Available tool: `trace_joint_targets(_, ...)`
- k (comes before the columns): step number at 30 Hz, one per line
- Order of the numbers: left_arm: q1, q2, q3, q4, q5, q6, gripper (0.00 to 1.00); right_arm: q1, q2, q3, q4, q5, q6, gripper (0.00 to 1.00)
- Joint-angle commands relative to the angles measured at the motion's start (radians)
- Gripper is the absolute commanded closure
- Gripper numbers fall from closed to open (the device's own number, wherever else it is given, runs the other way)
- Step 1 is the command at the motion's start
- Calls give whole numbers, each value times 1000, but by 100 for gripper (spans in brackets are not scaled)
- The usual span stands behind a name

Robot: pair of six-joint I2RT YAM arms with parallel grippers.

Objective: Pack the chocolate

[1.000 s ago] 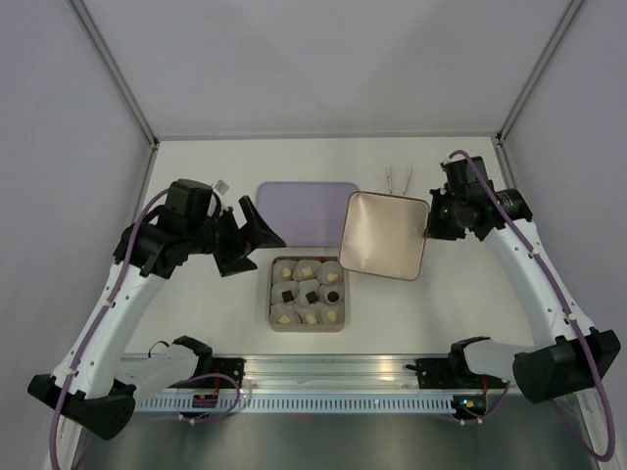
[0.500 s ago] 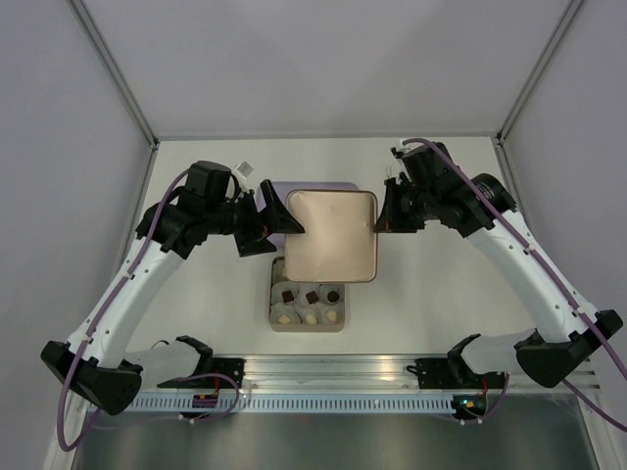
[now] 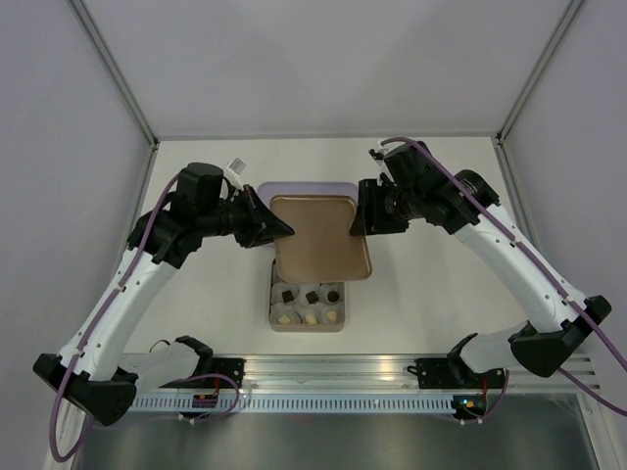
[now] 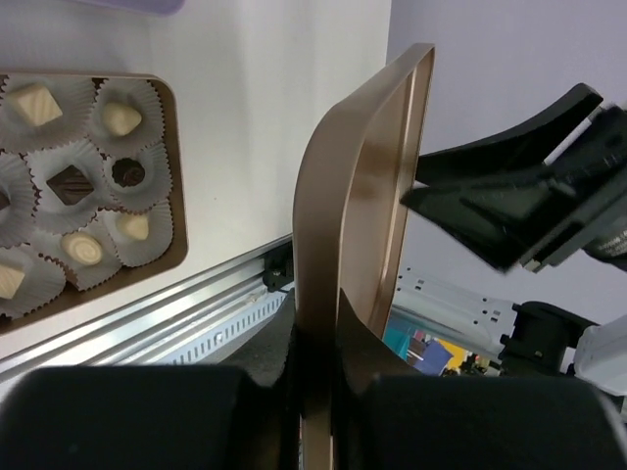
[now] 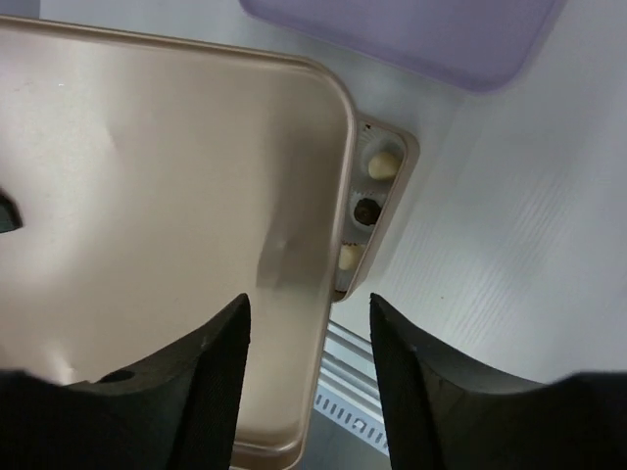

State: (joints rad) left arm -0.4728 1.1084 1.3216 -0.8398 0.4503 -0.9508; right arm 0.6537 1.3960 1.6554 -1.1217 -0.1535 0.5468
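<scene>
The chocolate [image 3: 311,298] sits as pale and dark cubes in white paper cups inside a brown box [image 3: 275,326]; the back rows are hidden under a flat brown lid [image 3: 321,238] held above. My left gripper [image 3: 277,227] is shut on the lid's left edge. In the left wrist view the lid [image 4: 362,225] stands edge-on between the closed left gripper [image 4: 316,333], with the chocolate [image 4: 71,183] at far left. My right gripper [image 3: 358,223] is open at the lid's right edge. In the right wrist view the right gripper [image 5: 309,333] straddles that lid [image 5: 167,196] rim without clamping it.
A lilac tray [image 3: 306,188] lies just behind the lid, also seen in the right wrist view as the lilac tray [image 5: 441,39]. The metal rail [image 3: 323,370] runs along the near table edge. Grey walls close in left, right and back.
The lid has travelled left, now over the box's back rows. My left gripper has shut on its left edge. My right gripper has opened off its right edge.
</scene>
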Motion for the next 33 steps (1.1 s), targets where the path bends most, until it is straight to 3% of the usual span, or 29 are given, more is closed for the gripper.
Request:
trace_joint_targets(1, -1, -27, -18, -20, -5, -130, 98, 40, -11, 73, -35, 7, -48, 39)
trace_joint_targets(4, -1, -3, -9, -173, -68, -218, 98, 102, -20, 128, -55, 104, -165, 22)
trace_joint_targets(9, 0, 100, 97, -459, -124, -276, 98, 243, -29, 201, -27, 140, -307, 2)
trace_joint_targets(16, 11, 226, 203, -653, -50, -301, 98, 614, 30, 277, -6, 259, -479, 2)
trace_joint_targets(19, 11, 254, 232, -676, -15, -312, 98, 714, 72, 259, -30, 321, -525, 2)
trace_joint_targets(23, 14, 257, 269, -690, 5, -342, 98, 730, 45, 137, 81, 428, -519, 3)
trace_joint_targets(25, 14, 252, 260, -688, 39, -339, 98, 730, 9, 54, 214, 517, -522, 7)
trace_joint_targets(29, 14, 217, 200, -690, 132, -313, 98, 719, -23, -49, 309, 506, -538, 11)
trace_joint_targets(33, 14, 160, 171, -700, 159, -345, 98, 707, -3, -88, 313, 509, -568, 26)
